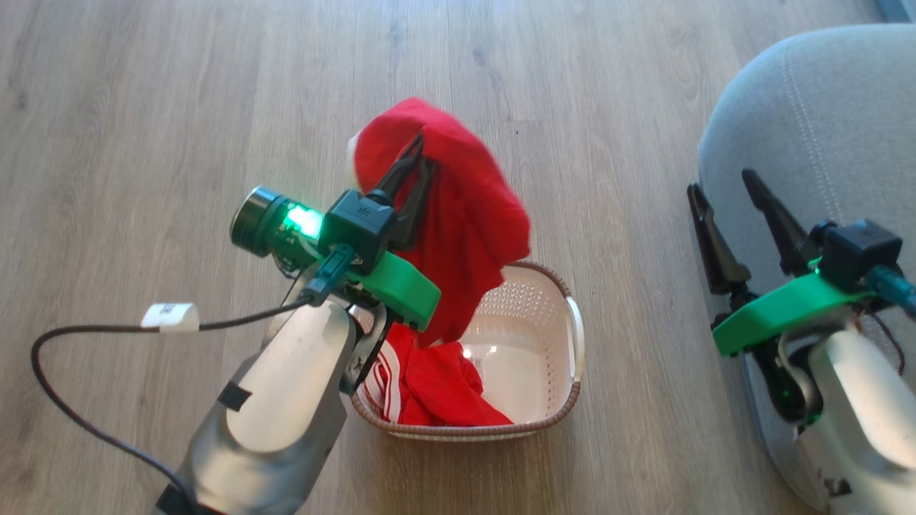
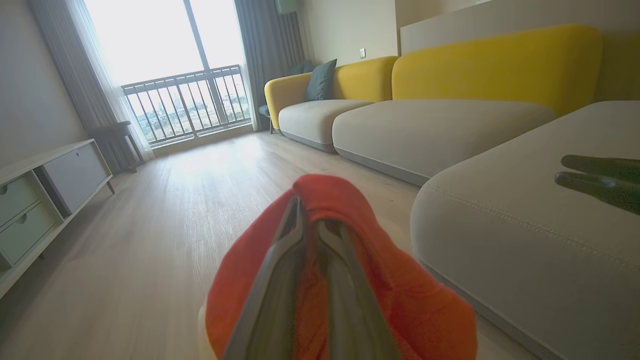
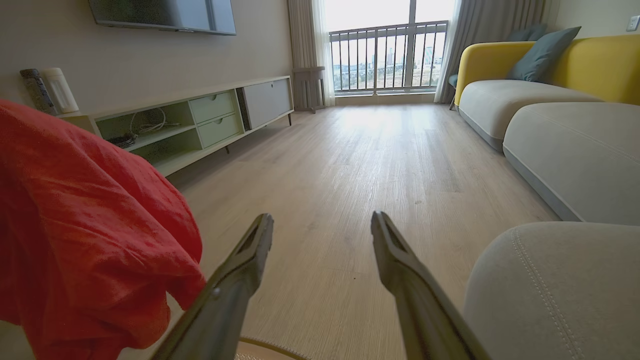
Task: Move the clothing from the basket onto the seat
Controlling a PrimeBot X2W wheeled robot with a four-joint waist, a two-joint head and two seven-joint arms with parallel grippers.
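My left gripper (image 1: pixel 421 151) is shut on a red garment (image 1: pixel 465 214), holding it up over the cream basket (image 1: pixel 565 400) so the fabric hangs down toward it. In the left wrist view the red garment (image 2: pixel 410 310) drapes over both closed fingers (image 2: pixel 280 260). More red clothing (image 1: pixel 436 390) with white-and-red striped trim lies in the basket's left half. The grey seat (image 1: pixel 809 121) sits at the right, with my right gripper (image 1: pixel 719 179) open beside its edge, nothing between the fingers. The right wrist view shows that gripper (image 3: pixel 322 222) open over the floor, the hanging garment (image 3: pixel 85 225) to its left.
Wooden floor surrounds the basket. A black cable (image 1: pixel 86 336) loops off my left arm. A low TV cabinet (image 3: pixel 200 120) lines one wall, and a yellow-backed sofa (image 2: pixel 450 115) with grey cushions runs along the other toward a balcony window (image 3: pixel 385 55).
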